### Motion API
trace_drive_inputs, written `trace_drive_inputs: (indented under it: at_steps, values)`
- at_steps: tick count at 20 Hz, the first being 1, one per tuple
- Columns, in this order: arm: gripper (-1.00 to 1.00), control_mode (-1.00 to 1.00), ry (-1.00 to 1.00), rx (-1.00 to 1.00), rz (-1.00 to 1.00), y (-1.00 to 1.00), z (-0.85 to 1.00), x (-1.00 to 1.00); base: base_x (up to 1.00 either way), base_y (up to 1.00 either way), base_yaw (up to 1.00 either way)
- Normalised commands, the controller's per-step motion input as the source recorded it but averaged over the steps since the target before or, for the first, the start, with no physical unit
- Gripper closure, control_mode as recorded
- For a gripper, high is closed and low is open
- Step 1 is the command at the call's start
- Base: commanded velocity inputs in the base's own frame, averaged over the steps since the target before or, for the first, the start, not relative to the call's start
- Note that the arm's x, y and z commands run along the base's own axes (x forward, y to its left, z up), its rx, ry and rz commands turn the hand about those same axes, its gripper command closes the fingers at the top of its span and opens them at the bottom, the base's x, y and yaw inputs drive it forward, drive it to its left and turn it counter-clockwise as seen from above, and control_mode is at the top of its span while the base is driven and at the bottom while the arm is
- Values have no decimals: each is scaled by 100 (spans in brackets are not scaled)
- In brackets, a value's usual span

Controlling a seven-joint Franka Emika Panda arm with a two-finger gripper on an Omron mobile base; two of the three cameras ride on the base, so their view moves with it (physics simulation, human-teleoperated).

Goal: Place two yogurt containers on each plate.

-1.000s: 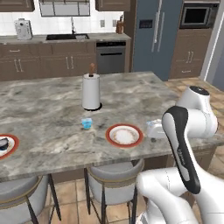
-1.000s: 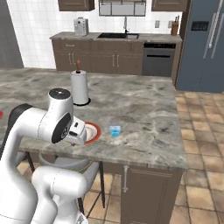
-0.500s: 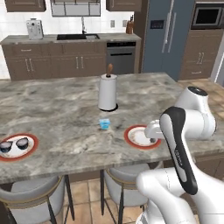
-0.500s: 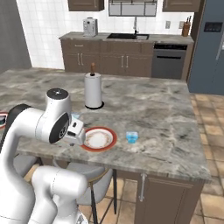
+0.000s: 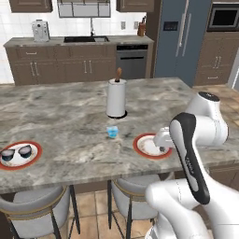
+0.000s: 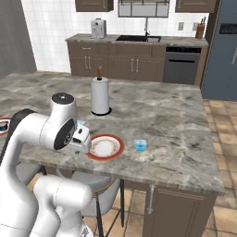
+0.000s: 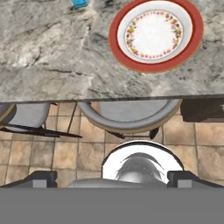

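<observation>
A white plate with a red-orange rim (image 5: 145,145) (image 6: 105,147) (image 7: 155,34) lies empty near the counter's front edge. One light blue yogurt container (image 5: 112,132) (image 6: 82,123) (image 7: 79,3) stands to its left, another (image 6: 140,146) to its right. A second plate (image 5: 19,155) (image 6: 3,126) far to the left carries two dark navy yogurt containers (image 5: 24,151). My gripper (image 7: 113,178) (image 5: 162,139) (image 6: 83,140) hovers over the counter's near edge beside the empty plate, open, fingertips (image 7: 40,177) wide apart with nothing between them.
A tall white paper-towel roll (image 5: 116,98) (image 6: 100,96) stands behind the empty plate. Grey stools (image 7: 127,114) (image 5: 35,217) sit under the counter's front edge. Cabinets, a sink and a fridge line the far wall.
The whole picture has shifted right as the base drove left, bringing the far-left plate with its dark cups further into view. The things on the counter have not moved. The gripper stays open.
</observation>
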Motion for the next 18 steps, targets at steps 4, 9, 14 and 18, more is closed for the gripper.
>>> trace_drive_inputs:
  at_steps: [4,9,14,18]
  values:
    - [-100,-100,17,-8,1,37,-3,91,0,0,0]
    - [-100,-100,12,-3,6,47,-23,100,0,0,0]
    - [-100,-100,11,-1,3,62,-17,100,0,0,0]
    - [-100,-100,2,0,0,66,-14,100,0,0,0]
